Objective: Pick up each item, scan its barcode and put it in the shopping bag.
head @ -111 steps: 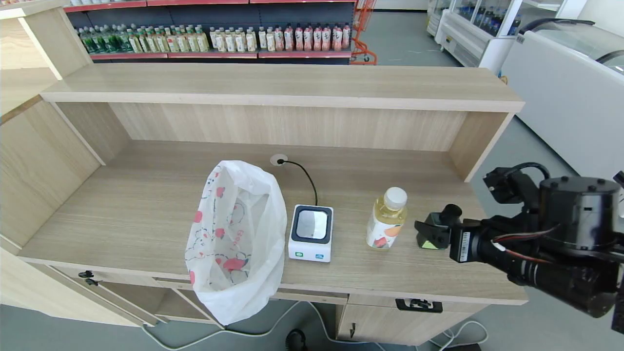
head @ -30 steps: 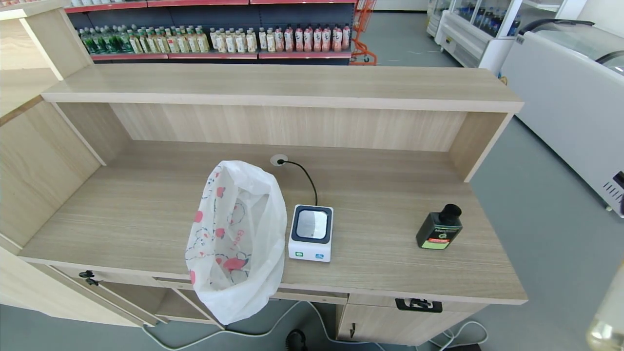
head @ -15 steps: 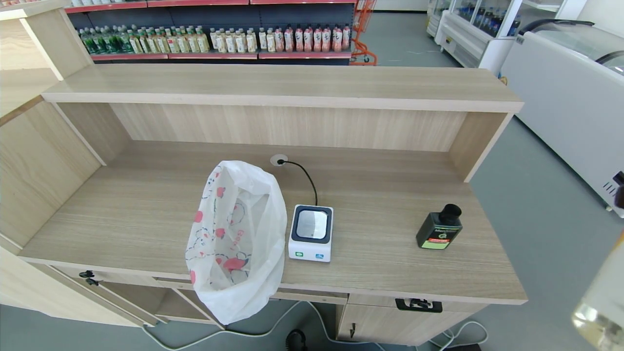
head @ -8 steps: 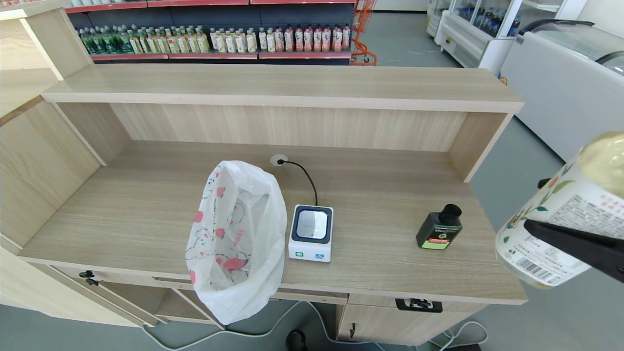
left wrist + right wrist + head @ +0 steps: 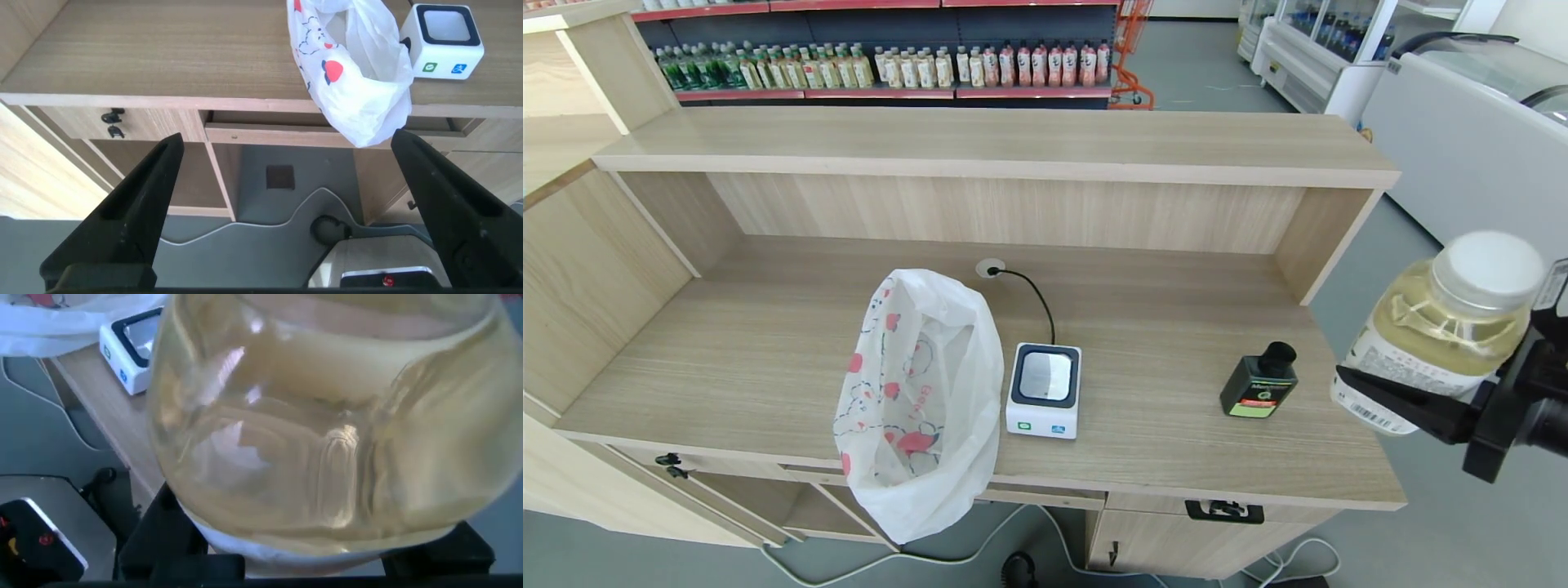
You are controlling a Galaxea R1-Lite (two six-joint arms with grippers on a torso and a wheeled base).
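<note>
A clear bottle of yellow drink (image 5: pixel 1437 327) with a white cap and a barcoded label hangs upright in the air, off the counter's right end. My right gripper (image 5: pixel 1413 392) is shut on its lower body; up close the bottle (image 5: pixel 327 433) sits between the dark fingers. A small black bottle (image 5: pixel 1258 384) stands on the counter's right part. The white scanner (image 5: pixel 1044 389) sits mid-counter, with the open white shopping bag (image 5: pixel 919 400) to its left, sagging over the front edge. My left gripper (image 5: pixel 278 220) is open, held back from the counter and the bag (image 5: pixel 359 82), above counter height.
The wooden counter (image 5: pixel 768 343) has a raised back shelf and side walls. A black cable (image 5: pixel 1033 294) runs from the scanner to a hole at the back. Drawers and cables (image 5: pixel 270 229) lie under the front edge. Freezers (image 5: pixel 1462 139) stand to the right.
The drink bottle was lifted off the counter and carried out past the right edge. In the last half second it turned from tilted to upright, cap up, with the gripper now showing.
</note>
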